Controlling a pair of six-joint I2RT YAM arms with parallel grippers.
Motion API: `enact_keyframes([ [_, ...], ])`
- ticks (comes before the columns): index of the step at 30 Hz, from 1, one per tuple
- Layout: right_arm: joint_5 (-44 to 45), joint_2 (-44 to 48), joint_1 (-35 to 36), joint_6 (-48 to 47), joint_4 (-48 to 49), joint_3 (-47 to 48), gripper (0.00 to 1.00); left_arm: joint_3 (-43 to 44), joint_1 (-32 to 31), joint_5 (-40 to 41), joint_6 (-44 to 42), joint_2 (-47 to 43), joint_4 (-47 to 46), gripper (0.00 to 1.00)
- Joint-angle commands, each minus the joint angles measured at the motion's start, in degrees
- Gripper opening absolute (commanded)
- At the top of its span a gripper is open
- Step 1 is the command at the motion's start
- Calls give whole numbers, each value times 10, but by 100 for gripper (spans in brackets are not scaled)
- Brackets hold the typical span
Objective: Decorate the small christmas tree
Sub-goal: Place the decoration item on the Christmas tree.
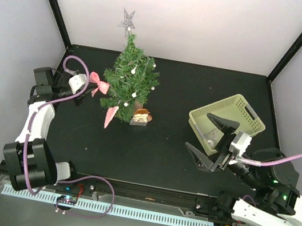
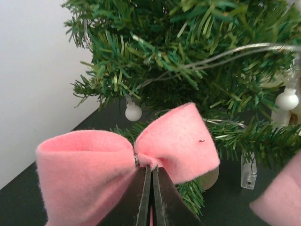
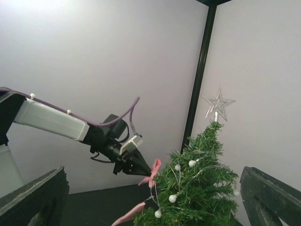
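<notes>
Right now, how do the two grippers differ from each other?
The left gripper is shut on a pink bow, while the right gripper is wide open and holds nothing. The left gripper is right beside the small christmas tree; the right gripper hovers by the green basket, well away from the tree. Both have two dark fingers.

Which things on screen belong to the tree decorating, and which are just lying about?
In the job: small christmas tree, star on top; pink bow, pinched in the shut left hand beside its branches.
Lying about: green basket near the open right hand; pink piece by the tree's foot.
</notes>
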State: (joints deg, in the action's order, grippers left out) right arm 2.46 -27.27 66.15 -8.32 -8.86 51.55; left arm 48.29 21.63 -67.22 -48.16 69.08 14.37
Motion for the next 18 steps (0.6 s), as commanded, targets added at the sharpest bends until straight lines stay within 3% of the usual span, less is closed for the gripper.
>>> enact_keyframes([
  [1, 11, -7, 2, -14, -1, 22, 100, 23, -19, -38, -24, 36, -35, 2],
  [18, 26, -43, 2, 6, 23, 13, 100, 76, -84, -36, -72, 138, -34, 2],
])
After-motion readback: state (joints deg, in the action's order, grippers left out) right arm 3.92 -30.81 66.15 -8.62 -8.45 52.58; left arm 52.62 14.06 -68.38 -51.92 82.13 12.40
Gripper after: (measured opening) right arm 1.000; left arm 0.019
